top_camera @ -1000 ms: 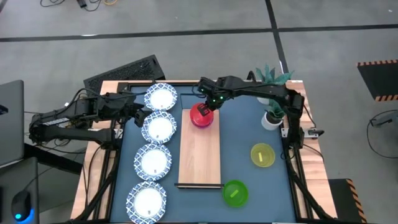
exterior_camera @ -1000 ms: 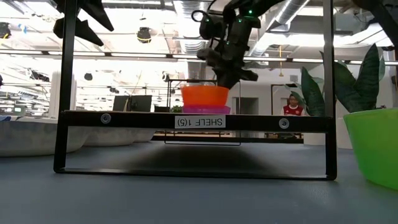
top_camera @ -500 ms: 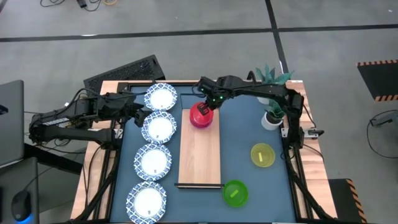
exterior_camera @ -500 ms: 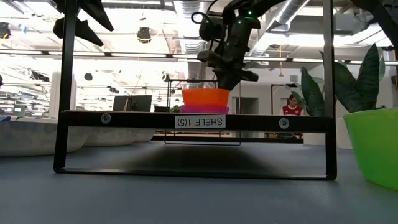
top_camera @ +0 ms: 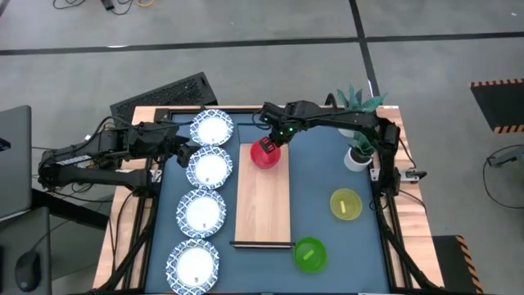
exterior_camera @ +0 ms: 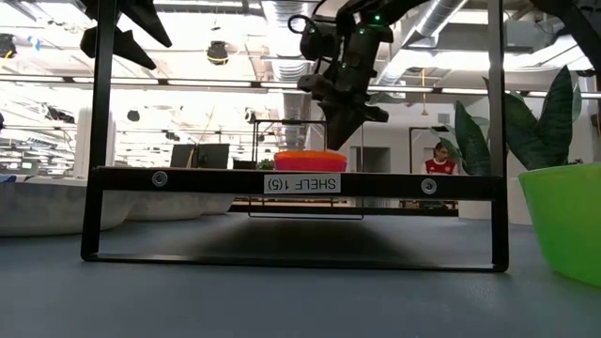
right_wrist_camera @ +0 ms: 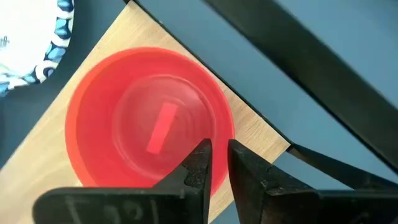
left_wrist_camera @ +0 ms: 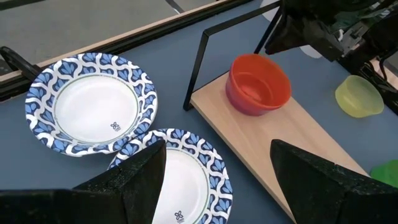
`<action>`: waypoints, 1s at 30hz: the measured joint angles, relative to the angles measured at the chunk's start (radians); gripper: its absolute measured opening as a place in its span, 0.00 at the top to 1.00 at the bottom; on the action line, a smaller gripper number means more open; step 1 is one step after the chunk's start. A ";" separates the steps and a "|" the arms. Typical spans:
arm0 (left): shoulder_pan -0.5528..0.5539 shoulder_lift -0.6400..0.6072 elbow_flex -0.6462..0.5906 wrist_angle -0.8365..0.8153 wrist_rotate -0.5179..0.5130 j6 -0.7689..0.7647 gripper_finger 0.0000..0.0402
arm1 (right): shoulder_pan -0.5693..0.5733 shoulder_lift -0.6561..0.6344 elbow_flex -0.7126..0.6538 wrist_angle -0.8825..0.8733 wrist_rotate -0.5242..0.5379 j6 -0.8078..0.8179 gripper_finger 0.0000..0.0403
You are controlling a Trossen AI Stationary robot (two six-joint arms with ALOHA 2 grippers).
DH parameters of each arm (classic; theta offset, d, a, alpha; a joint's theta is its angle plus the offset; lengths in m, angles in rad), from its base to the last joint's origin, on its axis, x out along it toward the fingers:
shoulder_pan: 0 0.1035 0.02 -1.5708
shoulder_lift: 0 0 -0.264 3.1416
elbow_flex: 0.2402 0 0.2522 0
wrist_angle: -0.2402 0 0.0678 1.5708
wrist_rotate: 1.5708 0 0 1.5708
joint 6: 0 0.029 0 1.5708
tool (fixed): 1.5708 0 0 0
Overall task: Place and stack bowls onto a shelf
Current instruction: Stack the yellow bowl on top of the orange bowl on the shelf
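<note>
The red bowl [top_camera: 264, 152] sits upright on the far end of the light wood shelf board [top_camera: 262, 205]. In the low view only the bowl's upper band [exterior_camera: 310, 160] shows above the shelf's front bar. My right gripper [right_wrist_camera: 219, 165] hovers just above the bowl's rim with a narrow gap, one finger over the inside and one over the outside. I see no touch in the low view. My left gripper [left_wrist_camera: 217, 180] waits open above the dishes at the table's left. The purple bowl does not plainly show.
Several white dishes with blue rims [top_camera: 210, 168] lie in a row left of the board. The yellow bowl [top_camera: 345, 204] and the green bowl [top_camera: 309, 254] stand on the blue tabletop to the right. A potted plant [top_camera: 356, 156] stands at the far right. A black frame [exterior_camera: 103, 141] surrounds the shelf.
The red bowl has dropped out from under my right gripper. It stood high in the low view, with a purple band showing beneath it, and now sits lower with only its top band above the bar. The right gripper has stayed at about the same height.
</note>
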 joint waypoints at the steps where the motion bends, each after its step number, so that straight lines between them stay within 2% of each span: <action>1: 0.000 0.000 0.000 0.000 0.000 0.000 0.32 | 0.000 -0.006 0.000 -0.005 -0.003 -0.005 0.79; 4: 0.000 0.000 0.000 0.000 0.000 0.000 0.32 | 0.000 -0.039 0.008 -0.036 -0.040 -0.001 0.75; 8: 0.000 0.000 0.000 0.000 0.003 0.000 0.32 | 0.034 -0.115 0.014 -0.182 -0.034 0.003 0.70; 11: 0.000 0.000 0.000 0.000 0.006 0.000 0.32 | 0.105 -0.167 0.012 -0.355 0.040 0.024 0.68; 14: 0.000 0.000 0.000 0.000 0.006 0.000 0.32 | 0.195 -0.229 -0.034 -0.482 0.124 0.142 0.67; 17: 0.000 0.000 0.000 0.000 0.007 -0.009 0.32 | 0.304 -0.315 -0.141 -0.518 0.140 0.351 0.65; 20: 0.000 0.000 0.000 0.000 0.010 -0.016 0.32 | 0.441 -0.397 -0.287 -0.511 0.132 0.633 0.64; 25: 0.000 0.000 0.000 0.001 0.020 -0.034 0.32 | 0.664 -0.497 -0.533 -0.411 0.038 1.101 0.63; 30: 0.000 0.000 0.000 0.002 0.033 -0.042 0.32 | 0.825 -0.561 -0.692 -0.299 -0.034 1.483 0.61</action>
